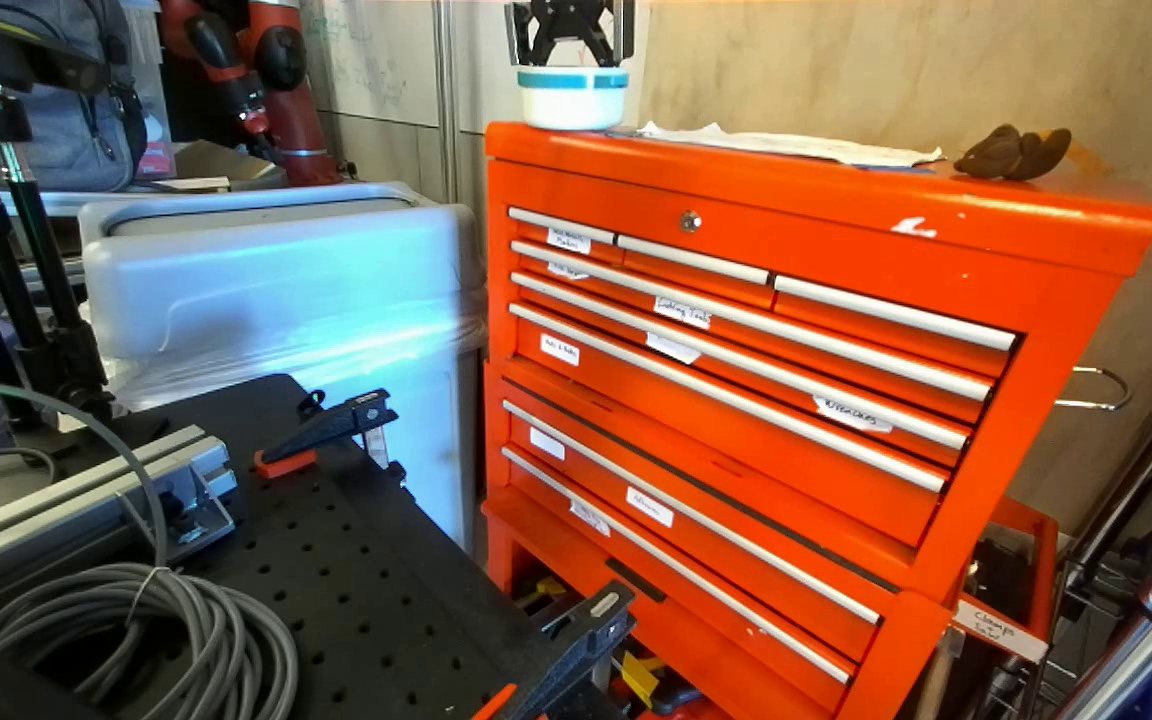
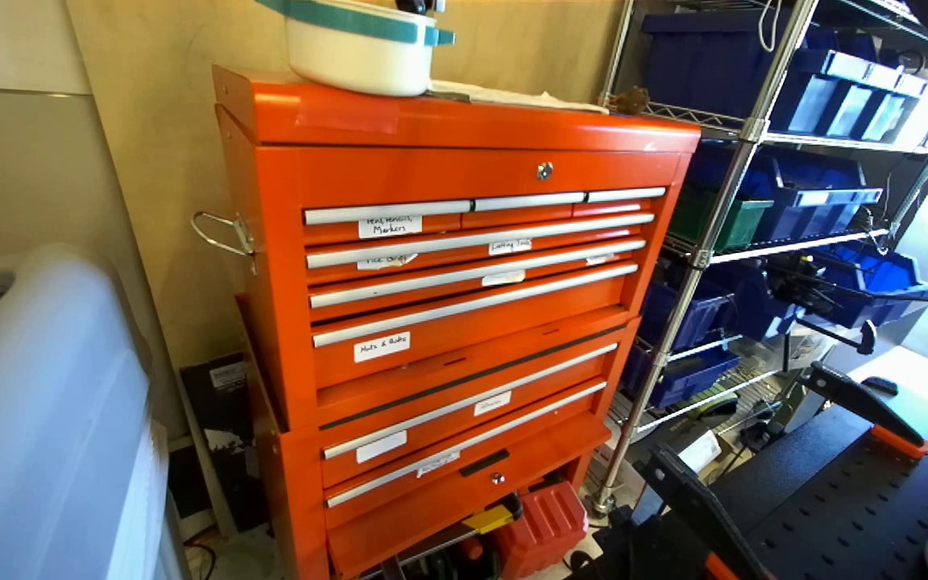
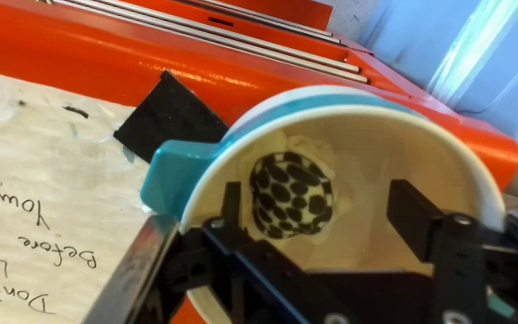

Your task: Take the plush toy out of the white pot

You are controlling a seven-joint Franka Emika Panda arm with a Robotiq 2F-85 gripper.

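The white pot with a teal band stands on top of the red tool chest in both exterior views [image 1: 574, 108] [image 2: 358, 58], and its rim shows in the wrist view [image 3: 353, 109]. A round black-and-white spotted thing, seemingly the plush toy [image 3: 292, 195], lies inside it towards the teal handle. My gripper is over the pot's mouth, pointing down, in an exterior view [image 1: 573, 58]. In the wrist view the gripper [image 3: 315, 183] is open and empty, its fingers wide apart. The toy sits nearer the left finger, and I cannot tell their depth. The pot's walls hide the toy in both exterior views.
The red tool chest [image 1: 786, 170] bears a white paper sheet [image 1: 786, 147] beside the pot and a brown soft-looking object [image 1: 1014, 153] at its far end. A black square [image 3: 171, 119] lies by the pot's handle. A wire shelf with blue bins [image 2: 818, 197] stands beside the chest.
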